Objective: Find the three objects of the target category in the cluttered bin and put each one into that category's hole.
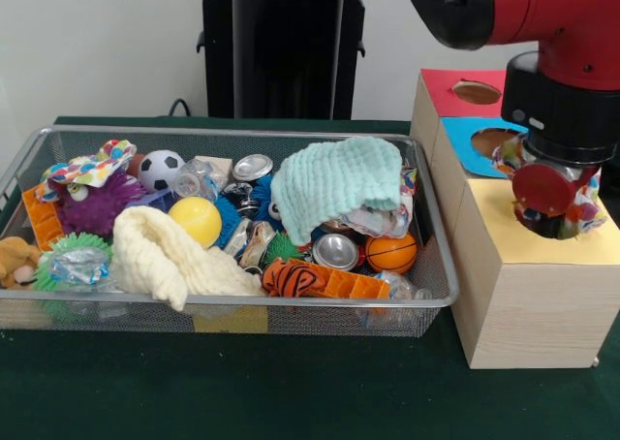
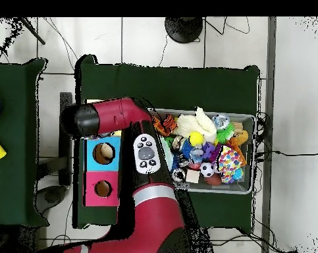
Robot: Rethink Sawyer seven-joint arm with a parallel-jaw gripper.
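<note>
One polka-dot piece (image 1: 582, 200) at claw (image 1: 548, 222), over hole (image 1: 550, 229).

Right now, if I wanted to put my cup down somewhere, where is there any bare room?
Bare green table in front of the bin, and beside the wooden boxes. The bin is packed; the arm's gripper crowds the yellow box top.

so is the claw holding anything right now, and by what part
It looks that way: a polka-dot fabric piece bunches around the claw over the yellow-topped box's hole. The wrist hides the grip, so which part is pinched cannot be told.
</note>
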